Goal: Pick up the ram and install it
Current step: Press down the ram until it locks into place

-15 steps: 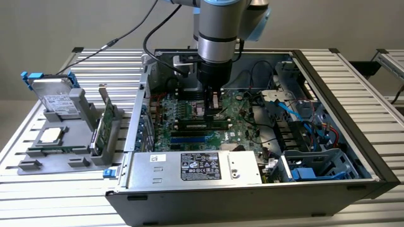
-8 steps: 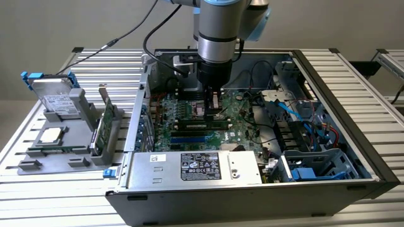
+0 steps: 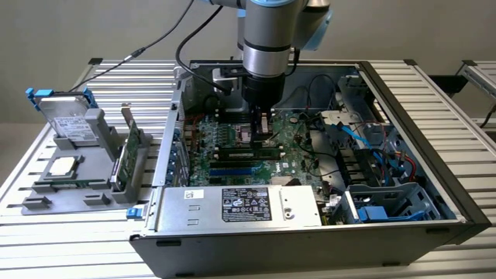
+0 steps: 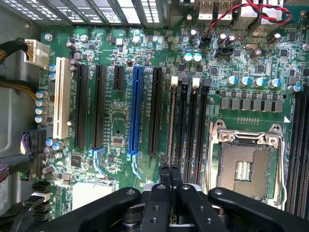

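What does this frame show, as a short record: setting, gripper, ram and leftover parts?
setting: open black computer case on a slatted metal table
gripper: gripper low over the green motherboard, near the middle of the memory stick
ram: thin dark green memory stick standing edge-on along a black slot; cannot tell whether it is fully seated
leftover parts: grey holder at the exterior view's left, carrying a boxy silver hard drive and a green card with metal bracket
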